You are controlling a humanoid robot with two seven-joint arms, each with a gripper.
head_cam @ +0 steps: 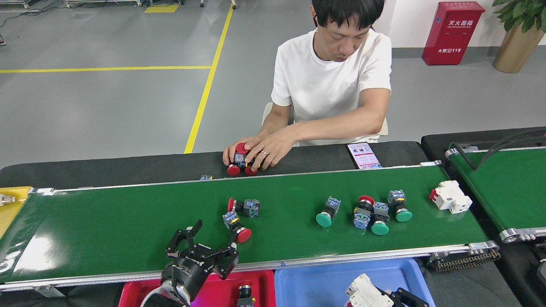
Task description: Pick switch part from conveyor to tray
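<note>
The conveyor point(128, 226) runs left to right across the head view. Two red-capped switch parts point(239, 207) point(237, 229) lie on it near the middle, and several green- and red-capped ones point(375, 215) are grouped to the right. A white breaker-type switch part point(450, 197) rests at the belt's right end. My left gripper point(211, 243) is open above the belt's near edge, just left of the nearer red part. At the bottom edge, my right gripper point(399, 297) is shut on another white switch part point(367, 292) over the blue tray point(315, 279).
A red tray point(136, 294) holding a dark button part point(245, 294) lies under my left arm. A person's hands point(260, 149) cover red buttons on the black table behind the belt, beside a phone point(362, 154). A narrower green belt point(507, 183) stands right, a yellow tray point(10, 207) left.
</note>
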